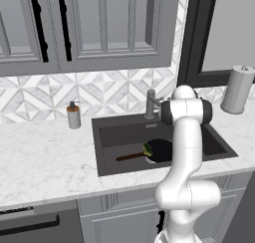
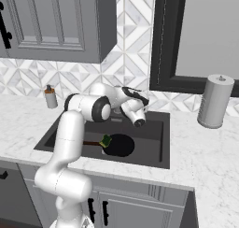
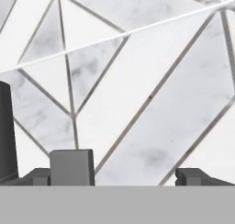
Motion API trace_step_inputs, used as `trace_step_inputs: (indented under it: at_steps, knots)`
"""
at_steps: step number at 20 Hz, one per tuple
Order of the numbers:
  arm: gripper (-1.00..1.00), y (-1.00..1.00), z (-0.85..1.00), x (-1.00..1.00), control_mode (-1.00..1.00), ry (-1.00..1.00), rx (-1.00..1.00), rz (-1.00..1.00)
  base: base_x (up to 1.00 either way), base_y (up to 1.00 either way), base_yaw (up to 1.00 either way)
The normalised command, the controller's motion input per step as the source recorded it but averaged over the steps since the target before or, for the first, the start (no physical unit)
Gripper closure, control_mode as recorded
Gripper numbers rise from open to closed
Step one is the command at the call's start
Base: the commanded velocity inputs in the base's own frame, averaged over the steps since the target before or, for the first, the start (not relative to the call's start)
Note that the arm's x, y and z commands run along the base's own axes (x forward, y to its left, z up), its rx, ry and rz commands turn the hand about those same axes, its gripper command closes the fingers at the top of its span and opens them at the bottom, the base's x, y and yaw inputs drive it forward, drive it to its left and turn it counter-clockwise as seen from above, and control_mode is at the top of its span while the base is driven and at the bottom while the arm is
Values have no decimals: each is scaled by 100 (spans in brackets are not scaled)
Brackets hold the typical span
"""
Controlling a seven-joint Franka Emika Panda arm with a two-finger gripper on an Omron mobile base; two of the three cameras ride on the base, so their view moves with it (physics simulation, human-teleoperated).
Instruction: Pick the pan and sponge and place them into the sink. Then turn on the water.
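So the pan (image 1: 160, 150) and sponge (image 1: 148, 148) were already sitting in the sink (image 1: 107, 137), and the gripper (image 2: 139, 120), wide open and empty, hung by the faucet (image 1: 151, 103), probably needing to nudge its handle next.

1. No text, label, brand, number or sign can be read anywhere around the sink (image 1: 107, 125).
2. The soap bottle (image 1: 73, 115) on the counter left of the sink carries a plain, unmarked face.
3. The paper towel roll (image 1: 237, 90) right of the sink is blank.
4. The cabinet doors (image 1: 99, 23) above the sink bear only dark handles, no lettering.
5. The tiled wall (image 3: 137, 81) behind the sink shows a grey-and-white geometric pattern, no writing.
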Motion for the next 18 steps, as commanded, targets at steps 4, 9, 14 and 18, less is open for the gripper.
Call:
trace_step_inputs:
  at_steps: [4,9,14,18]
  knots:
    - [-100,-47,0,0,-100,0,1,0,0,0,0]
    - [-100,-55,0,1,-100,0,2,0,0,0,0]
    - [-100,-65,0,0,-100,0,4,0,0,0,0]
    - [-100,-68,-1,0,-100,0,5,0,0,0,0]
